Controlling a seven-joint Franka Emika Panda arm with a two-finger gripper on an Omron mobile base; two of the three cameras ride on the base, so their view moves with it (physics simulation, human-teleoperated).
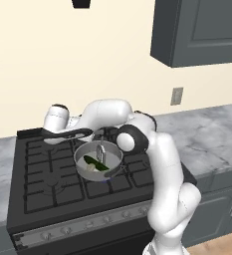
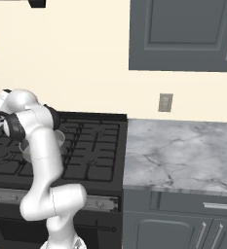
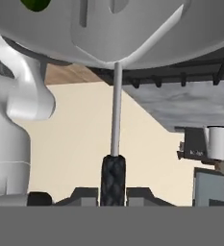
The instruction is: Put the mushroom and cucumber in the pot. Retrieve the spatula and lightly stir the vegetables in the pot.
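The grey pot (image 1: 82, 153) stands on the stove's middle burner. In it lie the dark green cucumber (image 1: 94, 163) and the beige mushroom (image 1: 90, 170) at its front. My gripper (image 1: 91, 133) reaches in sideways from the left, just above the pot's back rim. In the hand view my gripper (image 3: 113, 194) is shut on the spatula's black handle (image 3: 113, 178). The thin shaft runs up to the wide grey blade (image 3: 128, 29) inside the pot. The blade (image 1: 101, 151) stands upright among the vegetables. In the right base view my arm hides most of the pot (image 2: 61, 138).
The black stove (image 1: 48, 189) has raised grates and front knobs. A marble counter (image 2: 183, 155) runs to its right, with a wall outlet (image 2: 165, 102) and dark upper cabinets (image 2: 183, 34) above. My own elbow (image 1: 132, 139) hangs right of the pot.
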